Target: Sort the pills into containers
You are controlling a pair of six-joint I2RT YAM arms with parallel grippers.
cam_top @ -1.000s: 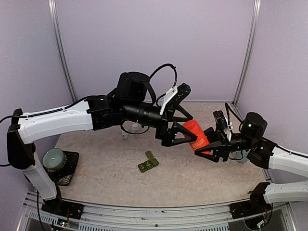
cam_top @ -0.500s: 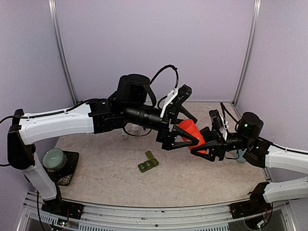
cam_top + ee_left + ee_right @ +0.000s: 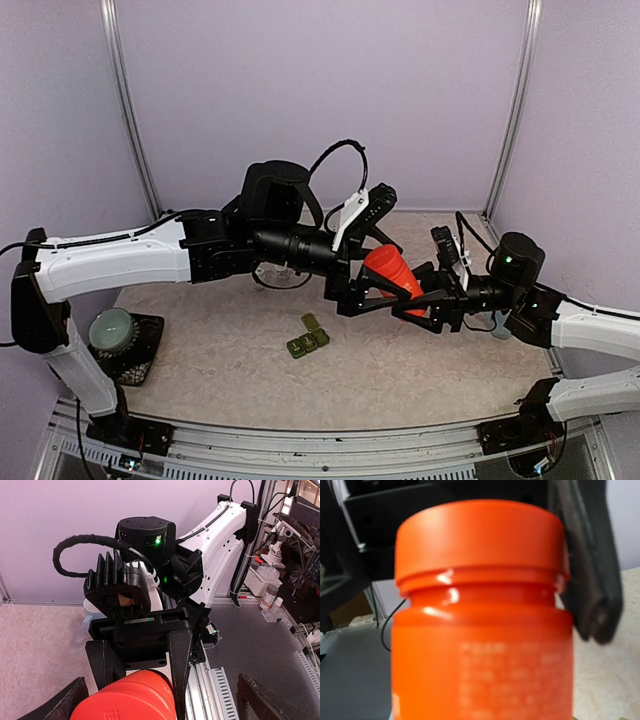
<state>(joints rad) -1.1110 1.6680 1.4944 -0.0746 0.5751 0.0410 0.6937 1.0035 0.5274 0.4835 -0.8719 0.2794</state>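
Note:
An orange pill bottle (image 3: 398,280) with its cap on hangs above the middle of the table. My right gripper (image 3: 428,300) is shut on its body; in the left wrist view its dark fingers (image 3: 181,666) clamp the bottle (image 3: 131,699). My left gripper (image 3: 385,268) is open, its jaws wide on either side of the cap end without touching it. One left finger (image 3: 590,580) shows beside the cap (image 3: 480,535) in the right wrist view. The dark green containers (image 3: 308,338) lie on the table below, one lid open. No pills are in view.
A pale green round object on a black stand (image 3: 112,330) sits at the table's left front corner. A pale blue mug (image 3: 498,324) stands behind my right arm. Some small clear items (image 3: 280,266) lie at the back under my left arm.
My right arm has carried the bottle slightly left, closer to my left gripper. The left gripper has shifted slightly, and the cap now sits between its open fingers.

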